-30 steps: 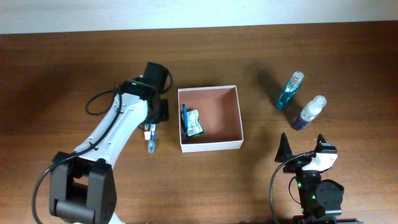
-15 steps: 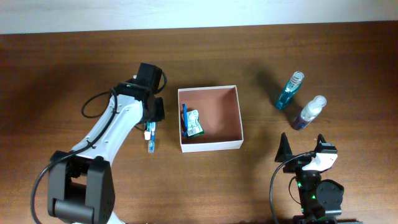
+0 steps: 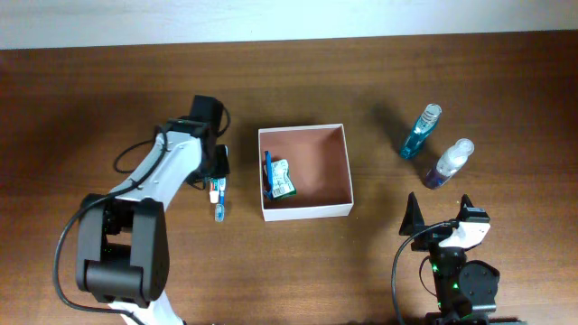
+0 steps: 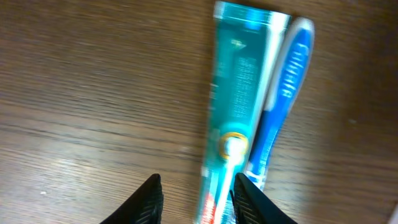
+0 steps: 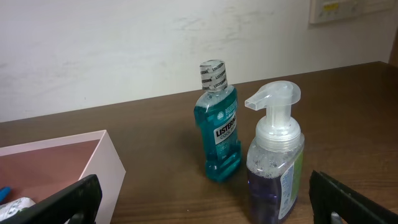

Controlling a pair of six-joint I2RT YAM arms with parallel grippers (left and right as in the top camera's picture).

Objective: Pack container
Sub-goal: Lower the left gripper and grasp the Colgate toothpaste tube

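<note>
The container (image 3: 307, 210), a shallow square box with white walls and a reddish-brown inside, holds a green packet (image 3: 282, 178) and a blue item (image 3: 267, 171) at its left side. Left of it on the table lie a teal toothpaste tube (image 4: 239, 99) and a blue toothbrush (image 4: 283, 93) side by side, small in the overhead view (image 3: 218, 199). My left gripper (image 4: 196, 199) hovers over them, open, and the tube's lower end lies between the fingers beside the right one. My right gripper (image 5: 208, 205) stands wide open near the front edge, holding nothing.
A teal mouthwash bottle (image 5: 217, 130) and a clear pump bottle of purple soap (image 5: 273, 168) stand upright right of the container, just ahead of my right gripper (image 3: 441, 221). The wall runs along the table's far edge.
My left gripper has opened from shut and the arm has shifted slightly left. The tube and toothbrush lie where they were. The right arm has not moved.
</note>
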